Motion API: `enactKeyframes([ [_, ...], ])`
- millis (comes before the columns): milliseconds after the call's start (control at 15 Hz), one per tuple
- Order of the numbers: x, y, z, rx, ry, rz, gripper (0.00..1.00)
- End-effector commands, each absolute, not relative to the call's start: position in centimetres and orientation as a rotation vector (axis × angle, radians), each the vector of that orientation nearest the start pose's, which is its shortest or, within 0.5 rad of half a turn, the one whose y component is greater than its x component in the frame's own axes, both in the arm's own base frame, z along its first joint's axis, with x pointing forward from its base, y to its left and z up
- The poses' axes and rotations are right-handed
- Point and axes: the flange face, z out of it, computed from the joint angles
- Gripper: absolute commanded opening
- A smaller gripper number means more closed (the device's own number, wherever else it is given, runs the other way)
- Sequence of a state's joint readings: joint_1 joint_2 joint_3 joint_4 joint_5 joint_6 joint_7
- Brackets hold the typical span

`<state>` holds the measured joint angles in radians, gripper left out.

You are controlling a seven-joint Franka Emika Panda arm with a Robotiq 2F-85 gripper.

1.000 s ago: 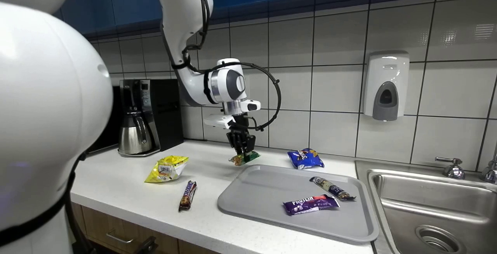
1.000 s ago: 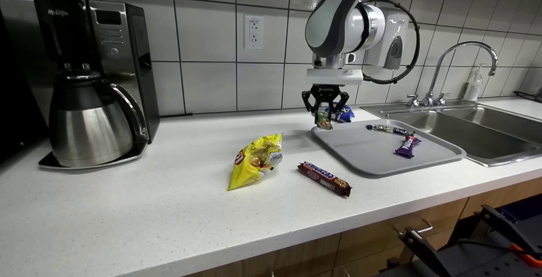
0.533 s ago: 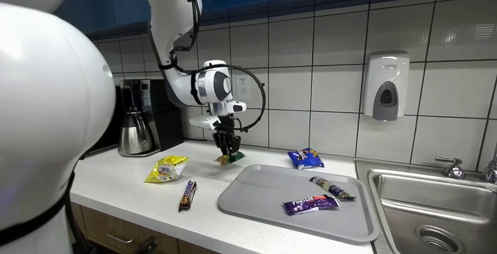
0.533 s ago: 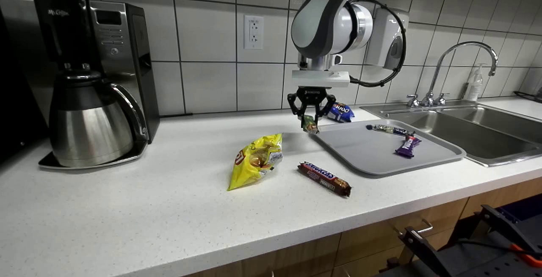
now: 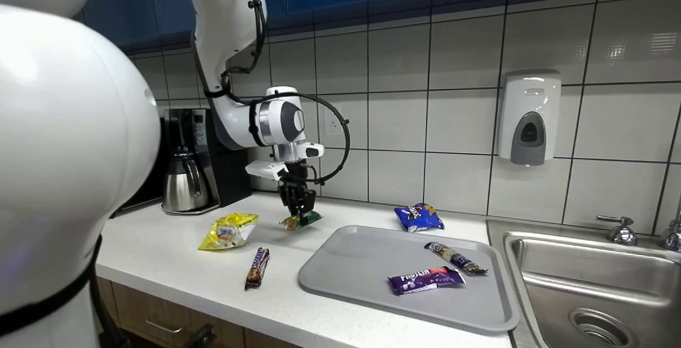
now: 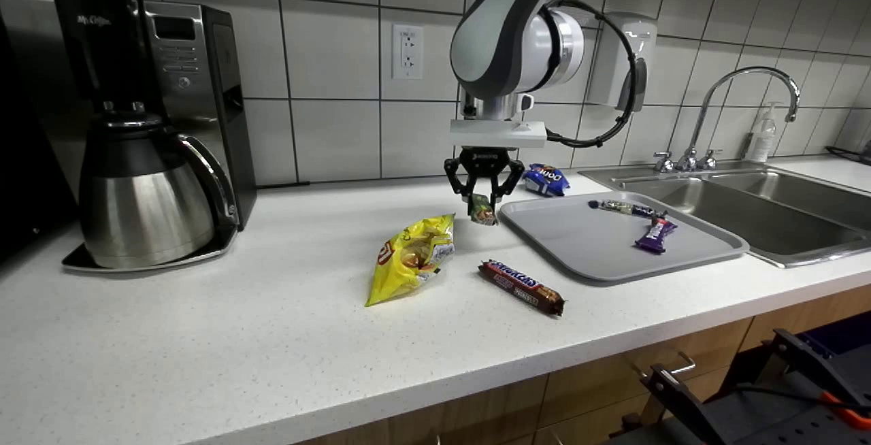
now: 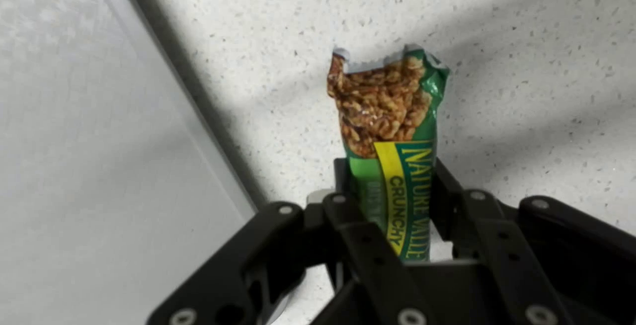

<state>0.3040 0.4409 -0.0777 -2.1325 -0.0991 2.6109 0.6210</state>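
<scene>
One green wrapped granola bar [image 7: 391, 151] is hanging above the speckled white counter [image 6: 238, 336], pinched between the jaws of the black two-finger gripper [image 6: 483, 205]. The white-and-grey arm [image 6: 486, 50] is bending overhead, pointing downward. Nearby, one grey rectangular tray [image 5: 356, 263] is bearing one purple bar [image 5: 425, 281] and one navy-and-tan bar [image 5: 455, 257]; one yellow bag [image 6: 412, 258], one blue bag [image 5: 418, 217] and one brown Snickers bar [image 6: 522, 286] are lying outside it.

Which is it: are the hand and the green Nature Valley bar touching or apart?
Touching. The wrist view shows the green Nature Valley bar clamped between the fingers of the hand, one against each long side.
</scene>
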Motion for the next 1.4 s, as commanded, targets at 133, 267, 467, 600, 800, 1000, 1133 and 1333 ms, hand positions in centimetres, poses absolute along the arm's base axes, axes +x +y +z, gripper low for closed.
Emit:
enactKeyframes([
  [133,55.5,14.6,19.3,-3.174,0.492,-0.052,0.13],
  [267,55.3,14.9,18.7,-3.179,0.484,-0.038,0.13],
  [467,55.2,15.2,18.1,-3.185,0.481,-0.022,0.13],
  [600,55.1,15.2,17.8,-3.188,0.479,-0.013,0.13],
  [800,55.1,15.2,17.8,-3.187,0.479,-0.014,0.7],
  [1000,55.2,15.2,18.2,-3.183,0.479,-0.027,0.93],
  [1133,55.2,15.1,18.4,-3.181,0.478,-0.032,1.0],
  [1333,55.1,14.7,19.0,-3.175,0.486,-0.042,1.0],
])
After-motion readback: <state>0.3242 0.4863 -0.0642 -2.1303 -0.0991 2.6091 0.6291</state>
